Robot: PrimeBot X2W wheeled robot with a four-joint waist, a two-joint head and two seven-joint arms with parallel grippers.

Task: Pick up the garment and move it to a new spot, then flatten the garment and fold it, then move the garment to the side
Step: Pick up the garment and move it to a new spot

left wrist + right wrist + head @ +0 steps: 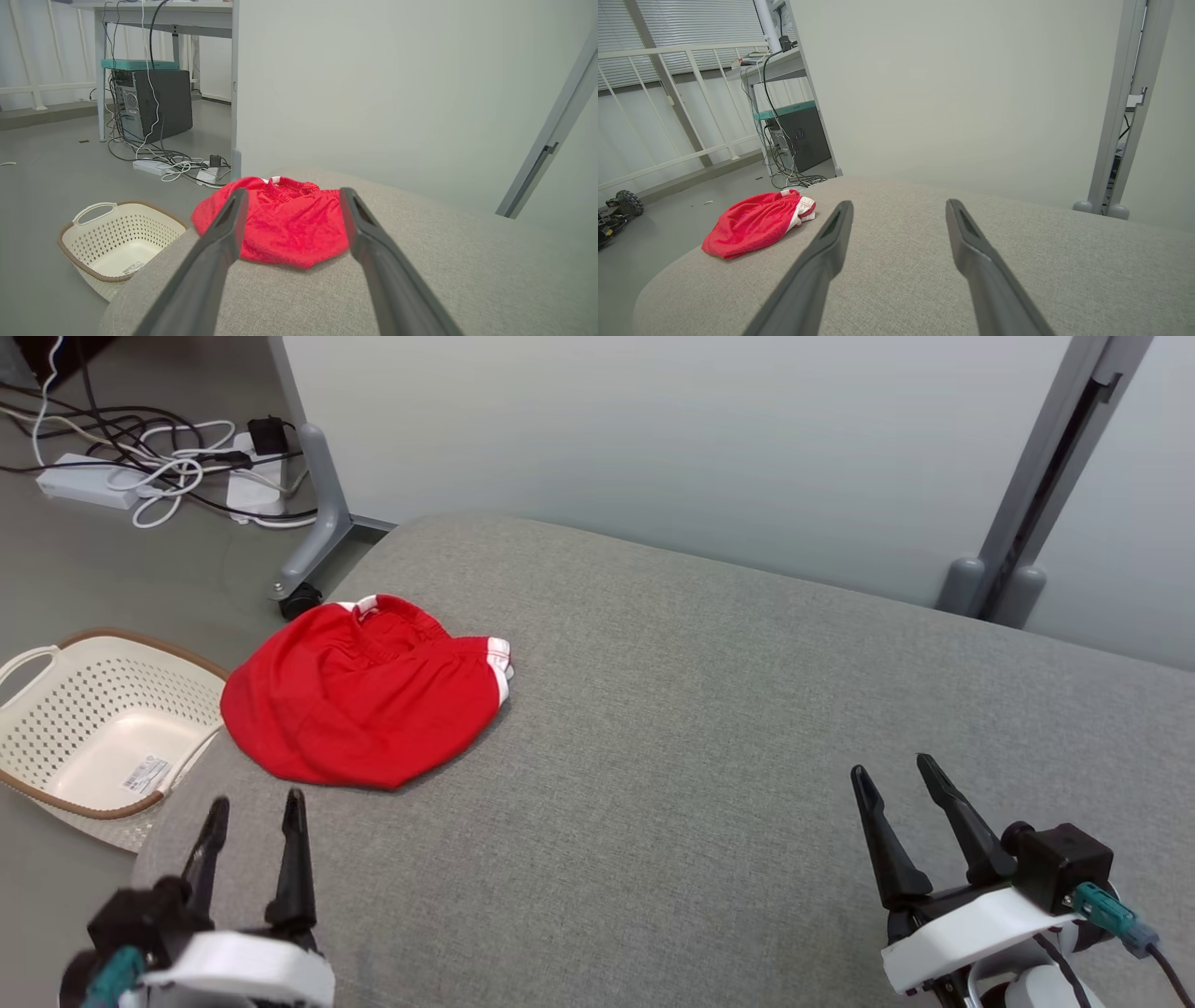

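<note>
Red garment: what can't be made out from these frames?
Red garment, head view: bunched; its own folds hide the underside and layering.
Left wrist view: the left gripper jaws cover its right edge and part of its left side.
Basket, head view: clipped by left edge; label print too small to read.

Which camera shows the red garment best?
The head view: the red garment lies whole and unobstructed. The left wrist view is closer, but fingers of the left claw cover parts of its sides. The right wrist view shows it small, far left.
</note>
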